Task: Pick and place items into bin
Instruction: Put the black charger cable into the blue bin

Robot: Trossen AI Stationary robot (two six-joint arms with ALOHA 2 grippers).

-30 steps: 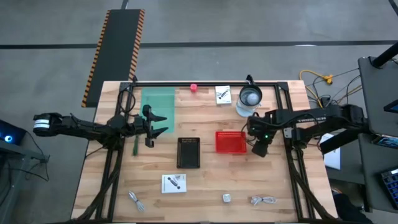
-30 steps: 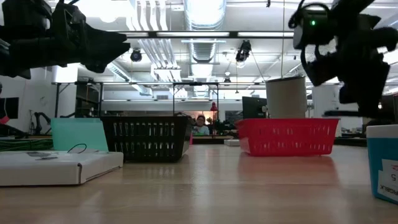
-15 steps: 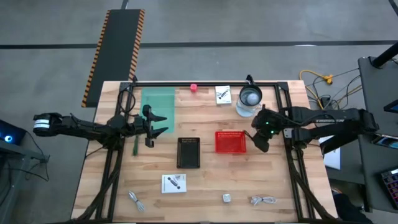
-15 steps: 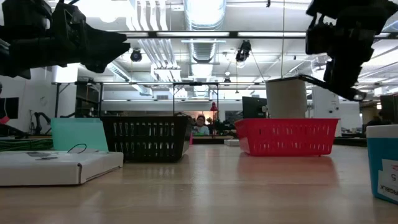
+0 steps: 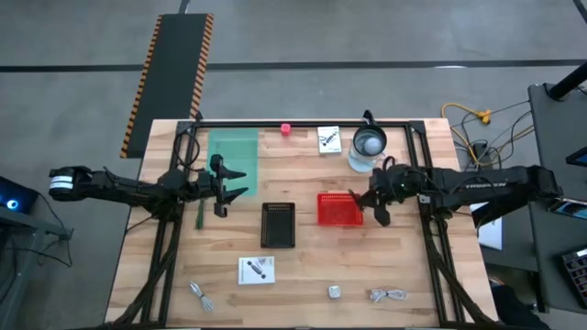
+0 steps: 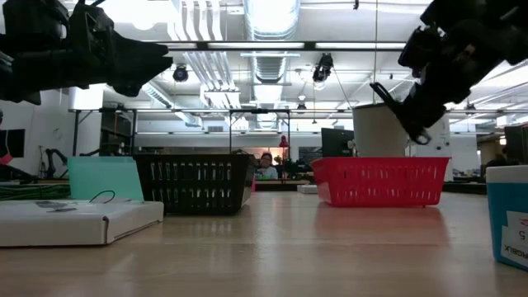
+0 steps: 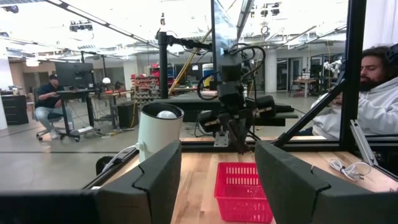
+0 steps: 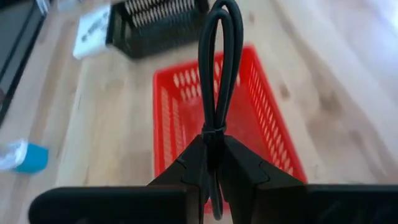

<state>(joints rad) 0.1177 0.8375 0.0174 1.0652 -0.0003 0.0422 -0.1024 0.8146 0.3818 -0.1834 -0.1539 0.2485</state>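
Grey concrete floor (image 5: 367, 37), bright ceiling lights (image 6: 272, 12), seemingly a workshop with desks (image 7: 93, 93).

No print on the white cards (image 5: 256, 269) can be read (too small and blurred).

The wooden table (image 5: 303, 266) carries a red basket (image 5: 339, 210), black basket (image 5: 278, 225) and two cards (image 5: 257, 269).

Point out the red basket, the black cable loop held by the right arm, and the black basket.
red basket (image 5: 340, 210): high view, its mesh floor.
black cable loop (image 8: 219, 68): right wrist view, the loop's upright strands above the pincer.
black basket (image 5: 278, 225): high view, its floor at centre.
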